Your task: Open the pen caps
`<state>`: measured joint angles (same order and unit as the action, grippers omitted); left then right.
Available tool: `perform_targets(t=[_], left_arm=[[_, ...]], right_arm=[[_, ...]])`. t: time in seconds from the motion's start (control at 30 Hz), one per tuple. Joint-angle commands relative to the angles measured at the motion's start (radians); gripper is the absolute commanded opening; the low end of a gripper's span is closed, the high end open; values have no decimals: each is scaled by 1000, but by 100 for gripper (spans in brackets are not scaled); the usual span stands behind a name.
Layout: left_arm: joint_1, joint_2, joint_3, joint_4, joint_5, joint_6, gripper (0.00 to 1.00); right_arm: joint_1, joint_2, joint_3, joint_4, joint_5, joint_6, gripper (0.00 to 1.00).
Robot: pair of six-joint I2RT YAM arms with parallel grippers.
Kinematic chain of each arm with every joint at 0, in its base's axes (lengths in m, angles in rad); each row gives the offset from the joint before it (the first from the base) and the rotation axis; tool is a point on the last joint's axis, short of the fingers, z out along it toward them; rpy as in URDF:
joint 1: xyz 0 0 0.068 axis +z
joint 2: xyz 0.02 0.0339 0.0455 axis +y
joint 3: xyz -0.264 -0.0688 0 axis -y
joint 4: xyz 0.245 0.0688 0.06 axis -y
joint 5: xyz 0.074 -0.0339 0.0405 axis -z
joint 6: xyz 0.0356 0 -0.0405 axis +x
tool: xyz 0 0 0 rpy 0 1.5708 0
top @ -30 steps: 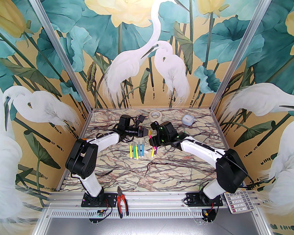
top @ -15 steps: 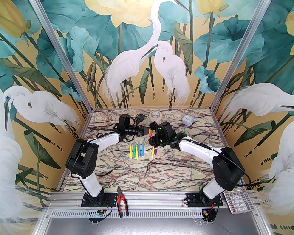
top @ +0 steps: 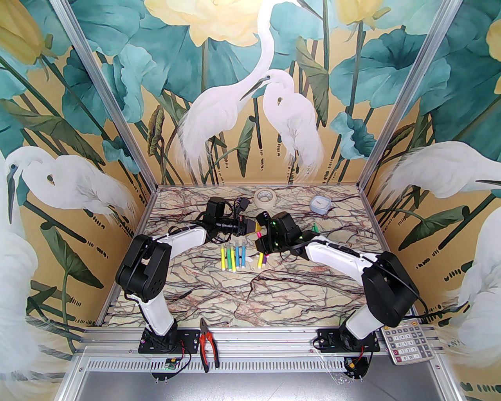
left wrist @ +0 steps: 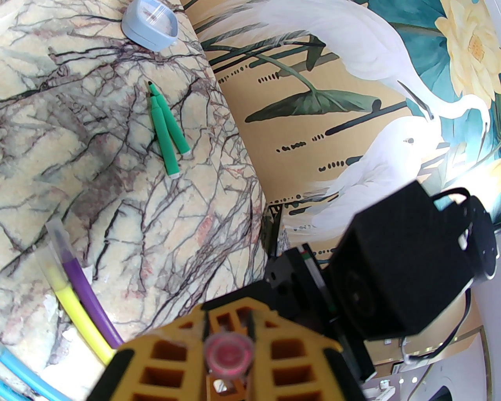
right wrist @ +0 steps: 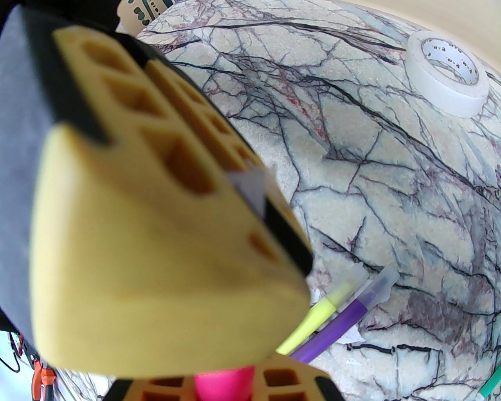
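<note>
Where writing shows: tape roll (right wrist: 446, 78) has dark print inside its core, too blurred to read; calculator (top: 407, 344) keys are unreadable.
Left gripper (top: 256, 227): clamped on one end of the pink marker (top: 259, 235), which is held between both grippers.
Right gripper (right wrist: 227, 385): closed around that marker's pink body.
Pen caps (right wrist: 381, 284): pale, fitted on the yellow marker (right wrist: 309, 325) and purple marker (right wrist: 332, 333) lying side by side; the held marker's cap is hidden by yellow fingers (right wrist: 156, 235).
Left wrist view adds: two green markers (left wrist: 168, 129), uncapped, near a blue-grey container (left wrist: 150, 23).
Counts: ten markers, five in a row (top: 233, 258); one pliers (top: 206, 344).
</note>
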<state>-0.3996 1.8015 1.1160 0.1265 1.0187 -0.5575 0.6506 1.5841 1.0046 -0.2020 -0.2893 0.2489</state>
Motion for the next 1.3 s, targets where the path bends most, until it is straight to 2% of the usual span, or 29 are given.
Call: perform_targets(t=[0.0, 0.47, 0.57, 0.7, 0.83, 1.03, 1.27], left_arm=[[77, 18, 30, 47, -133, -47, 0], [118, 76, 90, 11, -206, -110, 0], [131, 75, 109, -76, -230, -73, 0], [131, 74, 179, -364, -386, 87, 0], [131, 73, 223, -578, -574, 219, 0], [131, 70, 244, -763, -812, 302, 0], [131, 91, 261, -855, -996, 322, 0]], right_arm=[[5, -38, -66, -120, 16, -27, 2], [6, -62, -131, -97, 43, -28, 0], [5, -64, -139, -104, 93, -20, 0], [-13, -61, -129, -108, 189, 20, 0], [-54, -52, -118, -89, 267, 72, 0], [-147, -14, -85, -89, 339, 153, 0], [-207, 69, -17, -152, 467, 186, 0]])
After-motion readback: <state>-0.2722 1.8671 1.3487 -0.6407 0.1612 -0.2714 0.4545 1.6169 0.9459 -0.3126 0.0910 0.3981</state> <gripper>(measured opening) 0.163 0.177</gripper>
